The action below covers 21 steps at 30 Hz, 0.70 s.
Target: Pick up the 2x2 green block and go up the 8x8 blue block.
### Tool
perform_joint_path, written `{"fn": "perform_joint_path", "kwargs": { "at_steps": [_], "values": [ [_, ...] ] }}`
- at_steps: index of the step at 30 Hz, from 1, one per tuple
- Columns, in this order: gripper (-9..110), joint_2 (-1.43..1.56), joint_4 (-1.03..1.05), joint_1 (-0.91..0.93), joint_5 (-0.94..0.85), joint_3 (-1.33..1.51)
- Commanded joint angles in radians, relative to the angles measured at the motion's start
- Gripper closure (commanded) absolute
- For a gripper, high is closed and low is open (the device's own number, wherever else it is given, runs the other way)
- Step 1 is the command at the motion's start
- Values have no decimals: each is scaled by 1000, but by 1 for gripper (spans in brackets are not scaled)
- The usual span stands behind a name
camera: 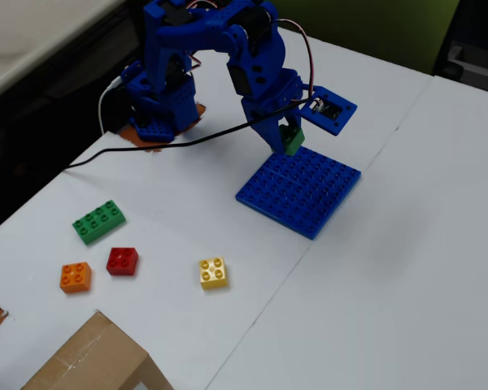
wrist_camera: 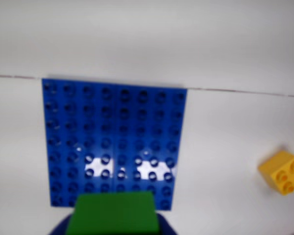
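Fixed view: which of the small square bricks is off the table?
The 2x2 green block, held in the gripper over the blue plate. The red, orange and yellow bricks lie on the table.

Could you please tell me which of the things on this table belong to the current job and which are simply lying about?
Belong to the job:
- 2x2 green block, held in the gripper
- 8x8 blue block

Lying about:
- longer green brick
- orange brick
- red brick
- yellow brick
- cardboard box
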Motion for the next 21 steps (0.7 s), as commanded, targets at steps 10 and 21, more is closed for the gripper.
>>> {"fn": "perform_joint_path", "kwargs": {
  "at_steps": [10,21],
  "values": [
    [101,55,3,-14,25,-37],
    [101,55,5,-15,26,-38]
  ]
}}
